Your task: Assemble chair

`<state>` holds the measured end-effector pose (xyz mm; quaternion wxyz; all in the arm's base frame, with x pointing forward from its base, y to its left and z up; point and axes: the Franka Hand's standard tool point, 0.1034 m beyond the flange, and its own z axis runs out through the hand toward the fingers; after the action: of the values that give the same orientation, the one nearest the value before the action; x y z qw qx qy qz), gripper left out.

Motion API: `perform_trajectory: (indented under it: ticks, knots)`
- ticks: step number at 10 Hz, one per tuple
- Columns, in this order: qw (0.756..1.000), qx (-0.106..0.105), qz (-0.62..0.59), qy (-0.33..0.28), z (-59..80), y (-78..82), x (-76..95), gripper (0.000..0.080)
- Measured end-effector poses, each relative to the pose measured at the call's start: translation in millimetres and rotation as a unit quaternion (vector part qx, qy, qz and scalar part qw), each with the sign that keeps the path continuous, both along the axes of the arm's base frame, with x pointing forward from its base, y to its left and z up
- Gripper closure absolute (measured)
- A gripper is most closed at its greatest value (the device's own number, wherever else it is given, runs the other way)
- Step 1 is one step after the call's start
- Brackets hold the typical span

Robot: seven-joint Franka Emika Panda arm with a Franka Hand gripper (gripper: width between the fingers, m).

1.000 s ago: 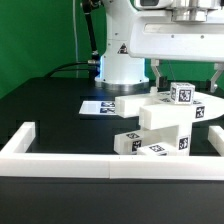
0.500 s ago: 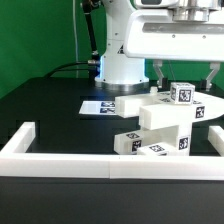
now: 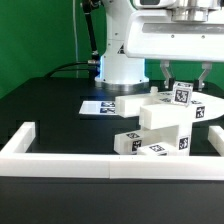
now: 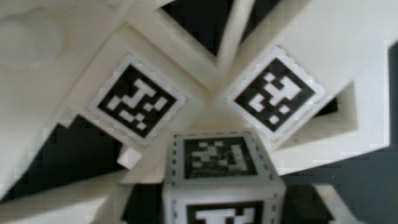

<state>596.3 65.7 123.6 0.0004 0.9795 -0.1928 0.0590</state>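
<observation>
Chair parts (image 3: 160,125) sit stacked at 4 o'clock from the centre of the table (image 3: 60,110), behind the white rail (image 3: 60,160). Above them the gripper (image 3: 184,84) pinches narrowly on the small tagged cube (image 3: 181,95) at 1 o'clock of the stack — an off-centre hold could twist it, and a lift might topple the loose stack.

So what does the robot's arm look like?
The arm is smooth, rounded and shiny white, with a small black mark on its side. A black cable runs to its foot. Its tool is a wide white block with two light grey, thin fingers.
</observation>
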Motion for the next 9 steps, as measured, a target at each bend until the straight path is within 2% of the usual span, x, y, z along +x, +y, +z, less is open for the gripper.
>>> perform_trajectory:
  ticks: [4, 7, 9]
  knots:
    - [0.991, 0.016, -0.135, -0.003, 0.0, 0.7, 0.0, 0.0514]
    - [0.974, 0.028, -0.226, -0.005, 0.1, 1.3, 0.1, 0.0512]
    - [0.954, 0.038, -0.297, -0.006, 0.2, 2.0, 0.1, 0.0512]
